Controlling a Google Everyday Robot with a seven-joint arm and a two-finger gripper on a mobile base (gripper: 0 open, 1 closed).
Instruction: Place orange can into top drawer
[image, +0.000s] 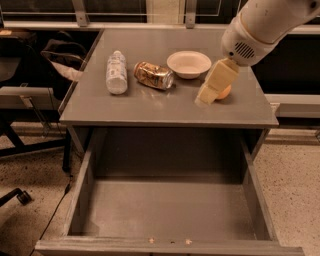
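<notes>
Orange can (153, 75) lying on cabinet top (150, 107), left of gripper (205, 98), apart; gripper state cannot tell; top drawer (170, 210) open.

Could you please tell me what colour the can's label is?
The orange can is orange-gold with brown patterning, camera view; the gripper hovers by the fruit.

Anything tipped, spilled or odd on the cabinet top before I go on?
The can and bottle lie on their sides; nothing looks spilled. The tool hangs by the orange, right of the can.
</notes>
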